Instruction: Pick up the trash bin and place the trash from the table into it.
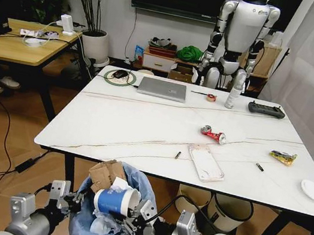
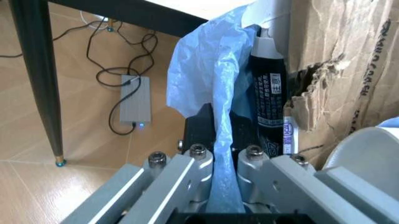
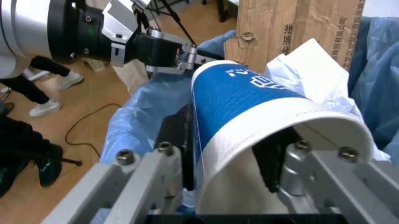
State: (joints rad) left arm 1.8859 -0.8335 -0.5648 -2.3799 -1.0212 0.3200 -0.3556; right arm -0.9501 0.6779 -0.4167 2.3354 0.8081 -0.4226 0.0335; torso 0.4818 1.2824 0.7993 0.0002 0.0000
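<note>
A silver laptop (image 1: 162,88), spray bottle (image 1: 234,92) and black controller (image 1: 266,109) sit apart.

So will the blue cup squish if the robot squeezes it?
Probably, a bit. The cup looks like thin paper, so it's likely light and easily dented. The right gripper is letting go of its rim, one jaw inside. Being round, it might roll if dropped.

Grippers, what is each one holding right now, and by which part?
The left gripper pinches the trash bin by its blue bag's rim. The right gripper is letting go of the blue cup's rim, one finger inside, over the bin.
</note>
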